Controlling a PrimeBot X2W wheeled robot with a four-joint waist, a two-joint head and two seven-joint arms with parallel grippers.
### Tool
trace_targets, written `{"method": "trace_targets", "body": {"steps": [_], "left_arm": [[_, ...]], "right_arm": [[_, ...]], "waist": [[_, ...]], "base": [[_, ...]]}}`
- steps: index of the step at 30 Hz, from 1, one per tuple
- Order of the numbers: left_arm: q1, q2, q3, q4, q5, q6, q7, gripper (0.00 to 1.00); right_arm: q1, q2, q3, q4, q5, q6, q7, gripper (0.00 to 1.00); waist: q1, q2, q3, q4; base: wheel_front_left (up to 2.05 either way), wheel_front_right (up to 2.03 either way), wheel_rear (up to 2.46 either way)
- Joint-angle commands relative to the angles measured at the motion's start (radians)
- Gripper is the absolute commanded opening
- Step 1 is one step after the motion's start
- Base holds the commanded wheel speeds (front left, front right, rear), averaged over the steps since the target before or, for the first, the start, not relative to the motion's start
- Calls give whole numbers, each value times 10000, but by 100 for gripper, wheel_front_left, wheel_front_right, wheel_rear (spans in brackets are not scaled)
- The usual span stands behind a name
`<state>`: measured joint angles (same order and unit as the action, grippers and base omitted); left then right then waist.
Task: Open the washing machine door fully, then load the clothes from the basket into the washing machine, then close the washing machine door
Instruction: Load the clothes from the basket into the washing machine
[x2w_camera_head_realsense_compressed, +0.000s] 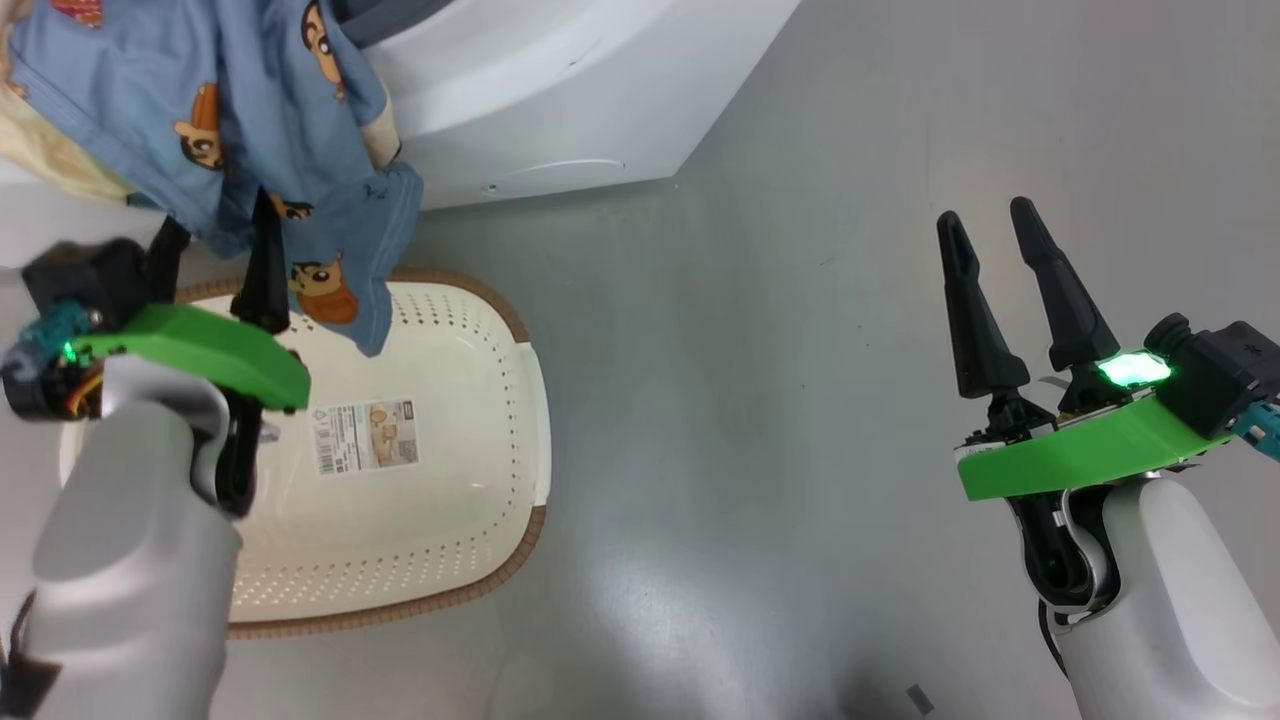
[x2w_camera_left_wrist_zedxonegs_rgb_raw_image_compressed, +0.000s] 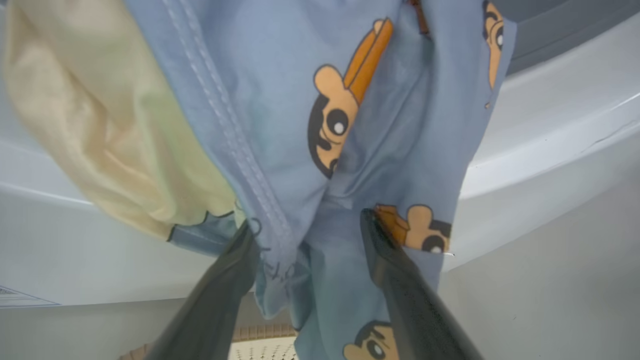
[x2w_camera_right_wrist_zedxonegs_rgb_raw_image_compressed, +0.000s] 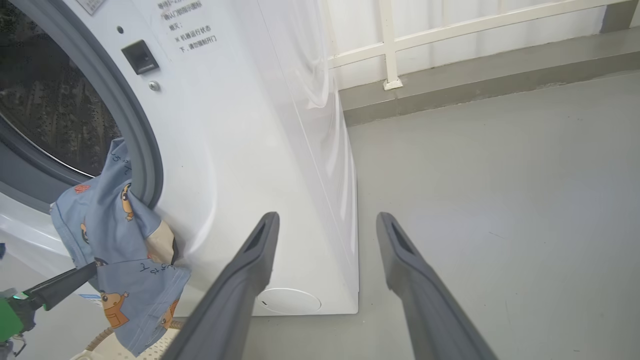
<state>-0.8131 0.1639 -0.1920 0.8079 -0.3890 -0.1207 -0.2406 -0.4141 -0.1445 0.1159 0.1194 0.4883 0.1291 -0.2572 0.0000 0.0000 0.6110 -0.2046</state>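
Light blue cartoon-print clothes (x2w_camera_head_realsense_compressed: 250, 110) hang lengthwise off the grey rubber gasket (x2w_camera_right_wrist_zedxonegs_rgb_raw_image_compressed: 134, 125) of the white front-loading washing machine (x2w_camera_right_wrist_zedxonegs_rgb_raw_image_compressed: 240, 150), btwn the spread, ungripping fingers (x2w_camera_left_wrist_zedxonegs_rgb_raw_image_compressed: 225, 280) of the left hand (x2w_camera_left_wrist_zedxonegs_rgb_raw_image_compressed: 307, 222) above the cream perforated basket (x2w_camera_head_realsense_compressed: 520, 400) (right hand (x2w_camera_head_realsense_compressed: 988, 213) is released too, well apart), so left's nearer imo.

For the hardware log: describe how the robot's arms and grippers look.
The left gripper and right gripper match: two long tapered black fingers on a green plate, a glowing green light, a black block with a teal connector, then a pale grey forearm. Orange wires show at the left wrist.
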Motion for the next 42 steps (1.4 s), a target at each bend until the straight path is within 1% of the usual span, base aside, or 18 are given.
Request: {"method": "trace_targets", "body": {"steps": [1, 6, 18, 21, 26, 31, 32, 33, 34, 35, 39, 42], "left_arm": [[-290, 379, 113, 76, -132, -90, -109, 100], [-1124, 381, -459, 776, -492, -96, -134, 100], [-2511, 202, -1344, 2111, -1284, -98, -156, 100], [-2782, 117, -1471, 2388, -1424, -99, -169, 100], [-3137, 150, -1469, 2894, -1600, -99, -189, 100], [-3262, 169, -1419, 3046, -1709, -99, -206, 100], [-3249, 159, -1417, 3007, -1714, -99, -207, 95], [-3215, 146, -1417, 2964, -1717, -99, -208, 59], [-3172, 140, -1421, 2917, -1722, -99, -208, 35], [-3127, 141, -1433, 2866, -1726, -99, -209, 0], [-2920, 149, -1542, 2682, -1751, -99, -210, 0], [-2698, 195, -1566, 2240, -1744, -99, -211, 0]], "right_arm": [[67, 37, 156, -269, -2, 16, -46, 100], [25, 23, 135, -311, -22, 16, -46, 100], [-37, 40, 151, -338, -62, 16, -46, 100], [-42, 30, 145, -327, -69, 16, -46, 100], [-75, 56, 178, -317, -71, 16, -46, 100], [-64, 74, 169, -285, -67, 16, -46, 100], [-66, 84, 176, -279, -71, 16, -46, 100], [-69, 93, 186, -274, -73, 16, -46, 100], [-72, 99, 195, -271, -73, 16, -46, 100], [-74, 99, 198, -267, -73, 16, -46, 100], [-64, 78, 188, -245, -73, 16, -46, 100], [-48, 60, 194, -216, -68, 16, -46, 100]], "waist": [[0, 0, 58, -8], [0, 0, 227, -6], [0, 0, 439, -7], [0, 0, 462, 4], [0, 0, 461, -27], [0, 0, 431, 6], [0, 0, 423, 18], [0, 0, 414, 29], [0, 0, 406, 38], [0, 0, 396, 50], [0, 0, 334, 97], [0, 0, 248, 116]], "base": [[0, 0, 0], [0, 0, 0], [0, 0, 0], [0, 0, 0], [0, 0, 0], [0, 0, 0], [0, 0, 0], [0, 0, 0], [0, 0, 0], [0, 0, 0], [0, 0, 0], [0, 0, 0]]}}
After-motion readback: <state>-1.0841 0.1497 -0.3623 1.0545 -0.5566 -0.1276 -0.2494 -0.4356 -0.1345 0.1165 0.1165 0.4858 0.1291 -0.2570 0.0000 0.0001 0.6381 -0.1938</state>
